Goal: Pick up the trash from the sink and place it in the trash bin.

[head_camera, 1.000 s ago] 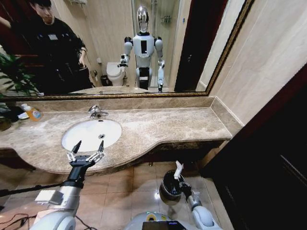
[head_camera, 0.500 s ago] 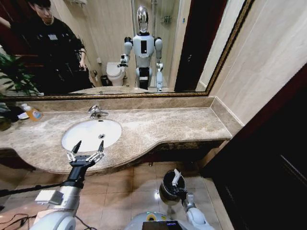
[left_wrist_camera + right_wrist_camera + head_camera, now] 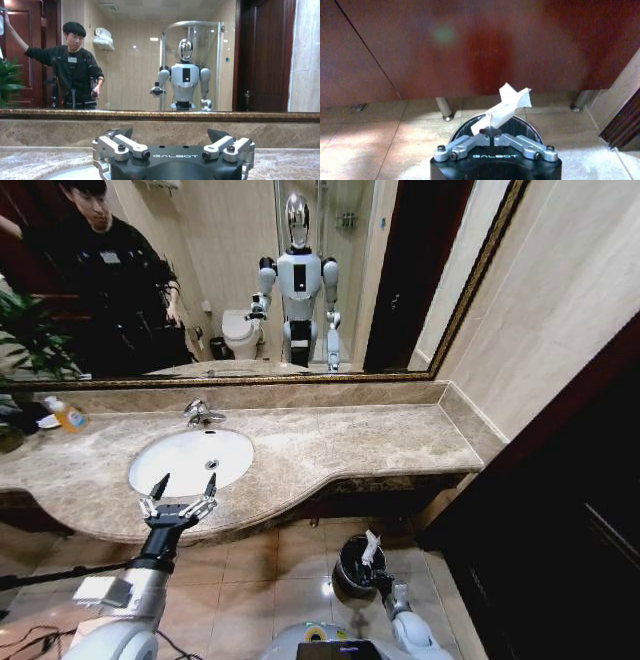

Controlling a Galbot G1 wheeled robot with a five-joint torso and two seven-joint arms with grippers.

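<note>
My right gripper (image 3: 376, 570) hangs low over the floor, shut on a piece of trash, a white folded paper packet (image 3: 370, 546). In the right wrist view the packet (image 3: 506, 102) sticks up from the shut gripper (image 3: 491, 132), directly above the round black trash bin (image 3: 466, 129). The bin (image 3: 347, 568) stands on the tiles below the counter's front edge. My left gripper (image 3: 186, 486) hovers open at the near rim of the white oval sink (image 3: 185, 455), holding nothing. The left wrist view shows that gripper (image 3: 170, 133) with its fingers spread wide. The basin looks bare.
A chrome faucet (image 3: 200, 413) stands behind the basin. A clear bottle of orange liquid (image 3: 68, 417) sits at the counter's far left by a plant (image 3: 25, 340). Dark wood panels (image 3: 560, 520) close in on the right. Metal cabinet legs (image 3: 444, 108) stand behind the bin.
My right gripper has sunk a little toward the bin with the paper packet still in it. The left arm has held still.
</note>
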